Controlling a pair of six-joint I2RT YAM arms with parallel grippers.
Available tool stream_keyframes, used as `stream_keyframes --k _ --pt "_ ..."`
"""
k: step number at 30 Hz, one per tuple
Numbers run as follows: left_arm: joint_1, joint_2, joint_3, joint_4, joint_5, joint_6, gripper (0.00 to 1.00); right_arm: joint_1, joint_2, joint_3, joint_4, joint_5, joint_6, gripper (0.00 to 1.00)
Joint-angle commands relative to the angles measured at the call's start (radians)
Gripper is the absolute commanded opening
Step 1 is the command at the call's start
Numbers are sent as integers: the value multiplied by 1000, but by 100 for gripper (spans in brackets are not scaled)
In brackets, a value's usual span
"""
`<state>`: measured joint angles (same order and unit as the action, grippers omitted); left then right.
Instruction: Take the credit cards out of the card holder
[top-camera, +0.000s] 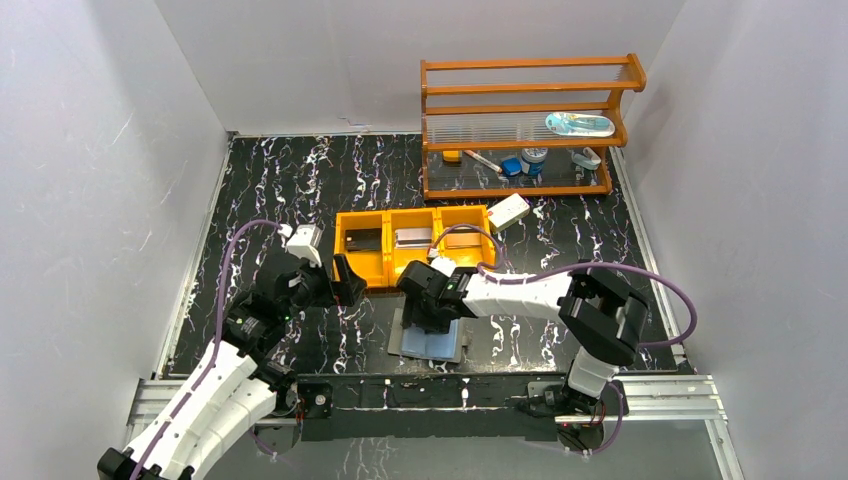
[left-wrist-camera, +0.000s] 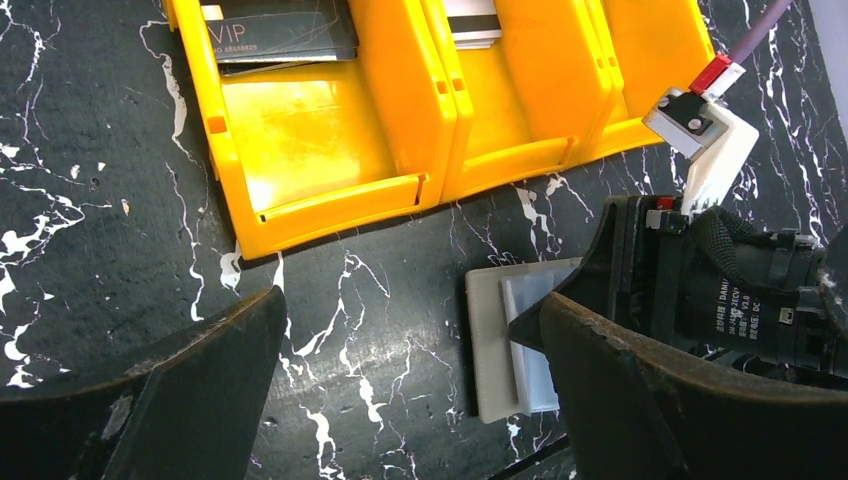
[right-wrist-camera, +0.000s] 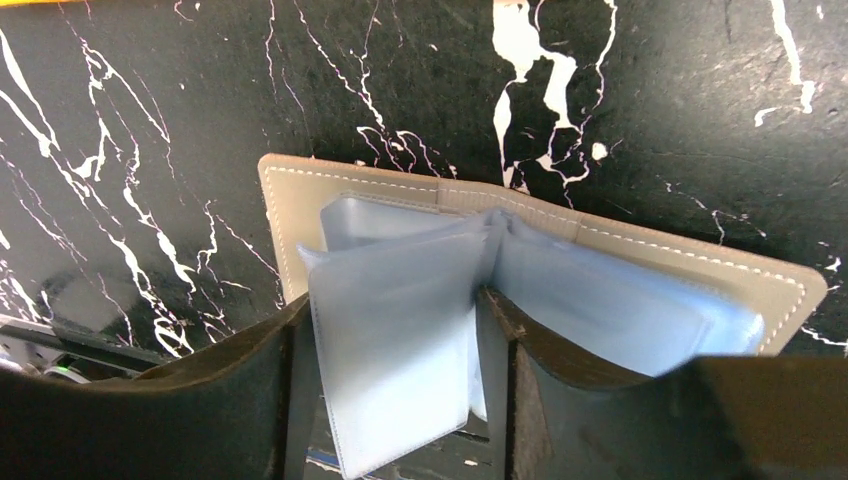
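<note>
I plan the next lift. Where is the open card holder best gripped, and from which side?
On the card holder, probably pinch the raised blue sleeve beside the fold, from above. Its grey cover lies flat on the table, offering no edge; the sleeve stands free.

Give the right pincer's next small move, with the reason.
Probably close the right pincer on the pale blue sleeve standing between its fingers and turn it over like a page. The card holder lies open on the table, this sleeve looks empty, and cards already lie in the orange tray, so the leaves beneath seem worth checking.
</note>
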<state>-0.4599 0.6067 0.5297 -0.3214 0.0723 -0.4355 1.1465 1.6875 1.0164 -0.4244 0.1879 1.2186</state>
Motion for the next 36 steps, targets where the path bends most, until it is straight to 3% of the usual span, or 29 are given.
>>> stream_keyframes --k 1,14,17,21,26,32,36 --pt "4 12 -8 5 29 11 98 7 -21 -60 47 -18 9 58" --pt "4 60 -2 7 67 3 98 -7 -79 -131 142 -52 -11 50" --pt "4 60 -3 6 69 3 98 -19 -92 -122 146 -64 -41 56" --pt "4 59 -3 6 70 3 98 -19 -81 -43 9 -11 -56 74" --pt "5 57 -3 7 72 2 98 -3 -31 39 -108 35 -67 76" --pt "4 55 -4 8 72 4 98 18 91 111 -199 51 -75 72" --pt "4 53 -4 8 71 6 98 22 109 109 -169 39 -83 56"
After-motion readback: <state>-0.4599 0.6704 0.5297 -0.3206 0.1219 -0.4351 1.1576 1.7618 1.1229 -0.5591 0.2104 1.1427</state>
